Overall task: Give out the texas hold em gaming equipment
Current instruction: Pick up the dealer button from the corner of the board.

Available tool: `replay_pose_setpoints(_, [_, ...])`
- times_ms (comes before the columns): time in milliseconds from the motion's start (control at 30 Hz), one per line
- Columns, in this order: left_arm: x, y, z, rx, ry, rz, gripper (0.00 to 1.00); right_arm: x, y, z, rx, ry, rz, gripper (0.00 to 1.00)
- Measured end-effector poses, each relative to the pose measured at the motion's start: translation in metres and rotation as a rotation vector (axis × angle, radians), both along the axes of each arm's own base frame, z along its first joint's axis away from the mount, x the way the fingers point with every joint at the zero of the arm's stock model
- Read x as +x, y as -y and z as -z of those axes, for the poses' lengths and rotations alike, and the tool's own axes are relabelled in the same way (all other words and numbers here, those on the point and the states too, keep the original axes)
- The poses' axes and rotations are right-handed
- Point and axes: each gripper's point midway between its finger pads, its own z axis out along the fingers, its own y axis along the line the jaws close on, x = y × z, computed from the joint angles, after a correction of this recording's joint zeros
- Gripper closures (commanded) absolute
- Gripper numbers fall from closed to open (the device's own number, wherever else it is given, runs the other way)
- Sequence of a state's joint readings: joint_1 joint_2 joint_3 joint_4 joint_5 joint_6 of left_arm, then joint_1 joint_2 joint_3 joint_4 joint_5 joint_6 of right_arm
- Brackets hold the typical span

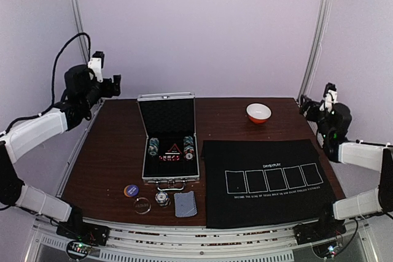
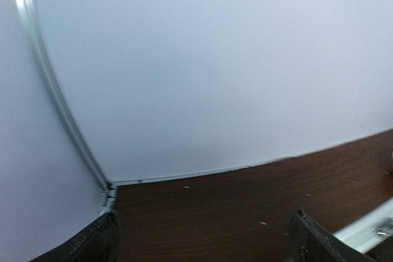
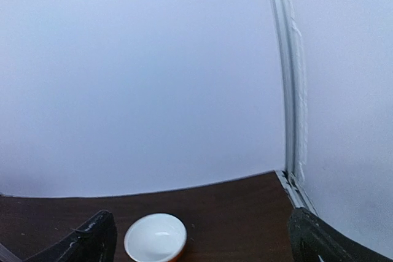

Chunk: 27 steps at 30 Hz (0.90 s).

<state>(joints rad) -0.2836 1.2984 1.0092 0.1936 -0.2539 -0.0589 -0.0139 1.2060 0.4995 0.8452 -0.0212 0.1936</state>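
Empty, released: left claw [image 2: 206,216], right claw [image 3: 199,225] hung over far tabletop [image 1: 116,151] corners. Before open case [image 1: 166,118] lay cards [image 1: 185,204], chip stack [image 1: 161,198].

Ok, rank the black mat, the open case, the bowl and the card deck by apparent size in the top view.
1. black mat
2. open case
3. bowl and card deck: too alike to rank.

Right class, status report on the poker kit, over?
Left hand, right hand open, empty, off to the sides. Cards, chips, disc lie in front of the case. Path clear.
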Motion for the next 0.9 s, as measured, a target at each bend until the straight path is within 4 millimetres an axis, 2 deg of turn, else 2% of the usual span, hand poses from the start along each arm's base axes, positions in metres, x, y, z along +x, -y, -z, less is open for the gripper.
replay_pose_setpoints(67, [-0.013, 0.048, -0.01, -0.005, -0.078, 0.13, 0.03, 0.016, -0.015, -0.045, 0.011, 0.027, -0.089, 0.0])
replay_pose_setpoints(100, [-0.028, 0.077, -0.007, -0.006, -0.154, 0.211, 0.04, 0.021, -0.024, -0.064, 0.016, 0.033, -0.138, 0.0])
replay_pose_setpoints(167, [-0.056, 0.108, 0.012, -0.01, -0.291, 0.302, 0.09, 0.027, -0.04, -0.093, 0.021, 0.036, -0.222, 0.0])
replay_pose_setpoints(233, [-0.091, 0.123, 0.049, -0.011, -0.477, 0.352, 0.13, 0.03, -0.057, -0.107, 0.028, 0.003, -0.296, 0.0])
replay_pose_setpoints(300, [-0.128, 0.126, 0.086, -0.017, -0.652, 0.369, 0.14, 0.03, -0.077, -0.109, 0.028, -0.051, -0.364, 0.0])
replay_pose_setpoints(367, [-0.175, 0.127, 0.126, -0.005, -0.838, 0.38, 0.14, 0.027, -0.105, -0.1, 0.016, -0.121, -0.438, 0.0])
replay_pose_setpoints(400, [-0.196, 0.13, 0.14, 0.007, -0.907, 0.393, 0.13, 0.025, -0.115, -0.095, 0.013, -0.147, -0.461, 0.0])
replay_pose_setpoints(533, [-0.259, 0.134, 0.187, 0.098, -1.117, 0.425, 0.09, 0.014, -0.157, -0.071, -0.029, -0.255, -0.563, 0.0])
replay_pose_setpoints(600, [-0.278, 0.127, 0.207, 0.139, -1.19, 0.412, 0.03, 0.008, -0.171, -0.062, -0.047, -0.296, -0.6, 0.0])
replay_pose_setpoints(733, [-0.308, 0.108, 0.245, 0.19, -1.315, 0.381, 0.02, 0.002, -0.182, -0.052, -0.071, -0.341, -0.625, 0.0])
replay_pose_setpoints(833, [-0.324, 0.1, 0.262, 0.23, -1.367, 0.378, 0.03, 0.001, -0.183, -0.049, -0.078, -0.356, -0.622, 0.0])
replay_pose_setpoints(900, [-0.328, 0.102, 0.268, 0.245, -1.376, 0.392, 0.05, 0.001, -0.182, -0.047, -0.081, -0.363, -0.619, 0.0])
